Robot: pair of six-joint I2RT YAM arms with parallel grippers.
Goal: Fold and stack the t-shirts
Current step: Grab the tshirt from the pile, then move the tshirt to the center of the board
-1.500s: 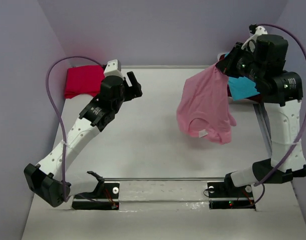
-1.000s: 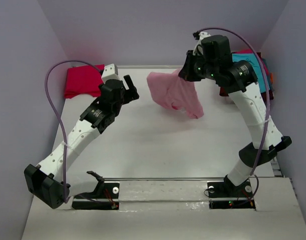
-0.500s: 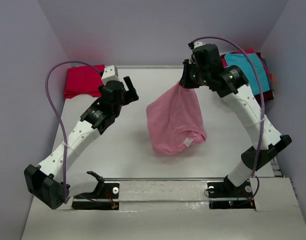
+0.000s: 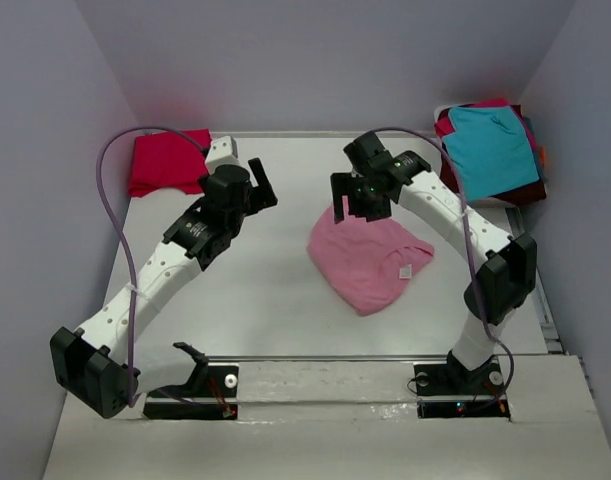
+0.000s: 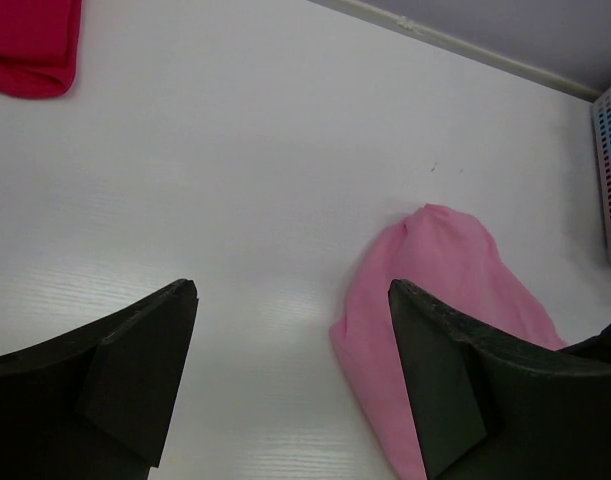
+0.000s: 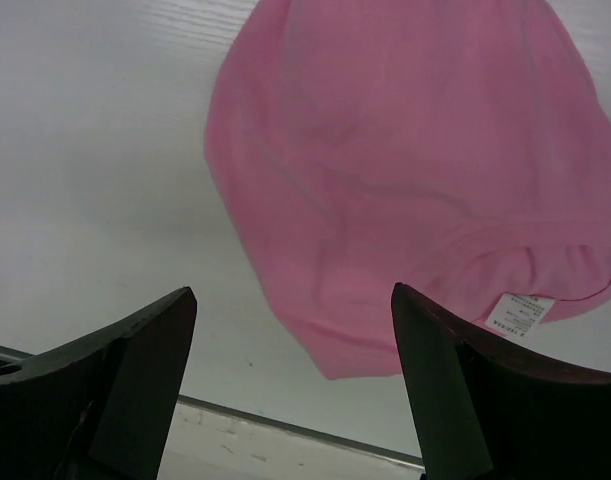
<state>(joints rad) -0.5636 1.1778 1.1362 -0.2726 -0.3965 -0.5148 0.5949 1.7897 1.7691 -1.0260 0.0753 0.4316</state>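
The light pink t-shirt (image 4: 370, 262) lies crumpled on the white table (image 4: 265, 300) near the middle, its white neck label (image 4: 406, 271) facing up. My right gripper (image 4: 353, 208) hovers well above the shirt's far edge, open and empty. In the right wrist view the pink t-shirt (image 6: 405, 170) lies spread below the right gripper (image 6: 293, 312), apart from its fingers. My left gripper (image 4: 261, 183) stands open to the left of the shirt, holding nothing. From the left wrist, the pink t-shirt (image 5: 440, 290) lies by the right finger of the left gripper (image 5: 293, 305).
A folded crimson t-shirt (image 4: 167, 160) lies in the far left corner, its edge (image 5: 25, 45) at the top left of the left wrist view. At the far right a teal t-shirt (image 4: 490, 148) tops a pile over a maroon one (image 4: 447, 127). Purple walls close in the table.
My right gripper swung the pink t-shirt from the right-hand pile to the table's middle, lowered it and opened, so the shirt now lies loose. The left arm barely moved.
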